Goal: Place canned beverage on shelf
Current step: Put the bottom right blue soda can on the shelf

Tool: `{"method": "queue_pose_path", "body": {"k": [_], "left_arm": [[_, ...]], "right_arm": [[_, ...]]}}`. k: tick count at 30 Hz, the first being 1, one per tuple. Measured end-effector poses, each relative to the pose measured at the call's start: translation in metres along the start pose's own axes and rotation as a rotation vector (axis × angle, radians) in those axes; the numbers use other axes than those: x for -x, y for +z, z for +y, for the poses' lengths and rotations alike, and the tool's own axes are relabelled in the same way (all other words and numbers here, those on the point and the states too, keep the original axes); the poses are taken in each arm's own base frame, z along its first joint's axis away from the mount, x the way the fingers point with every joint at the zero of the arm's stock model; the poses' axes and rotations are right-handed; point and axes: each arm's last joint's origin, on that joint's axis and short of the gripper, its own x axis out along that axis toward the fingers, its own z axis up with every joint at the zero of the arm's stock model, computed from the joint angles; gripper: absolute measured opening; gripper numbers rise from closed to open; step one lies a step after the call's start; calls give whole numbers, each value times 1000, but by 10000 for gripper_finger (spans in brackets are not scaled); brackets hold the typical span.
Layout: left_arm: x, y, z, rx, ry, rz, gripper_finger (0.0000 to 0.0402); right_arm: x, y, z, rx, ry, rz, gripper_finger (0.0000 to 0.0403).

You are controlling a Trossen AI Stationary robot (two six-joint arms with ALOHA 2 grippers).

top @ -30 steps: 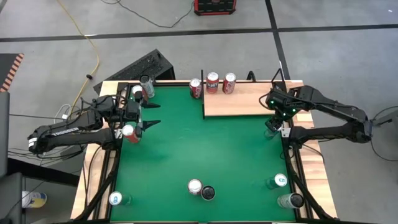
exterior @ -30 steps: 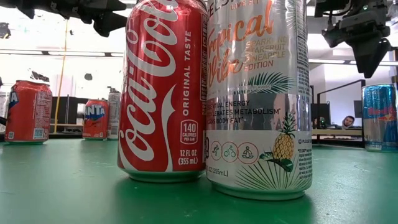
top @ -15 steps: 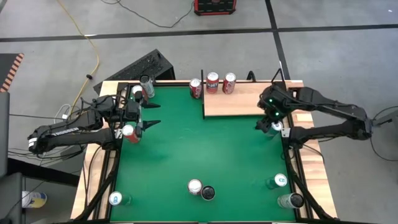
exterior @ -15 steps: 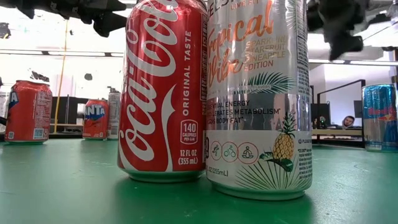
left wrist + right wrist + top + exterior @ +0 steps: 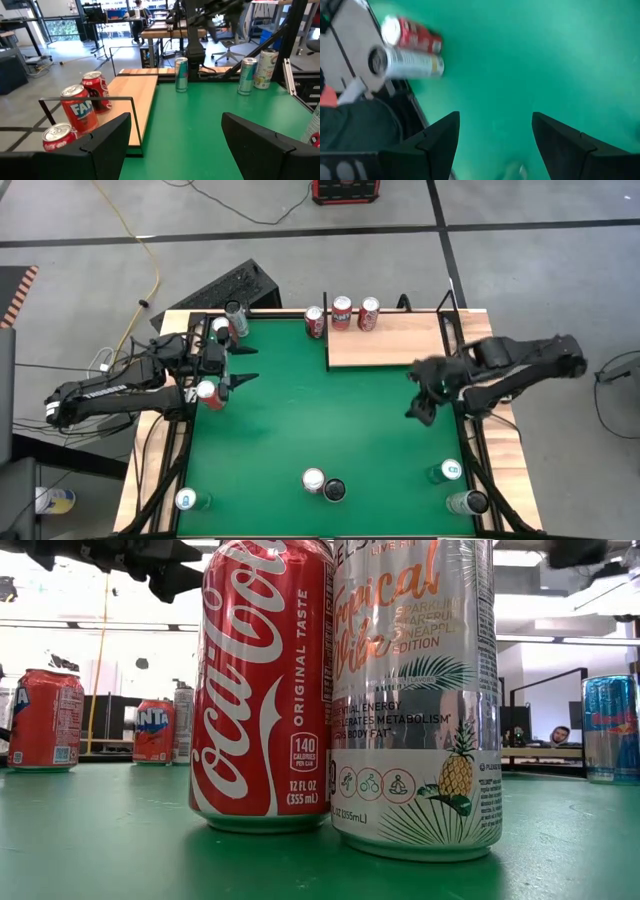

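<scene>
The shelf [image 5: 390,340] is a pale wood board at the table's far right, and it also shows in the left wrist view [image 5: 132,92]. Two red cans [image 5: 342,311] [image 5: 369,312] stand on its far edge, and a third [image 5: 315,321] stands on the green just left of it. My right gripper [image 5: 418,395] is open and empty above the green, near the shelf's near right corner; its wrist view [image 5: 495,135] shows only table between the fingers. My left gripper [image 5: 243,366] [image 5: 175,145] is open and empty at the table's left side, pointing toward the shelf.
A red cola can [image 5: 265,690] and a silver can [image 5: 415,690] stand together at the near middle [image 5: 322,484]. More cans stand by the left arm [image 5: 208,392] [image 5: 222,328], at the near left corner [image 5: 186,500] and at the near right [image 5: 450,471] [image 5: 466,502].
My right gripper has swung away from the shelf's right end, toward the table's near edge and a little toward its middle, rising out of the low view. My left arm has kept still. No can has moved.
</scene>
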Motion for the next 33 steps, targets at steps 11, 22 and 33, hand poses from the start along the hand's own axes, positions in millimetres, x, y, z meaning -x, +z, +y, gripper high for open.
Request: {"method": "queue_pose_path", "body": {"k": [11, 22, 33], "left_arm": [[1, -14, -1, 28, -12, 139, 297], [-6, -7, -1, 127, -50, 64, 297], [-8, -50, -4, 227, 87, -317, 297]], "right_arm": [[-27, -59, 31, -98, -197, 237, 275], [-36, -97, 40, -107, -340, 276, 275], [-43, -118, 46, -131, -401, 281, 275]]}}
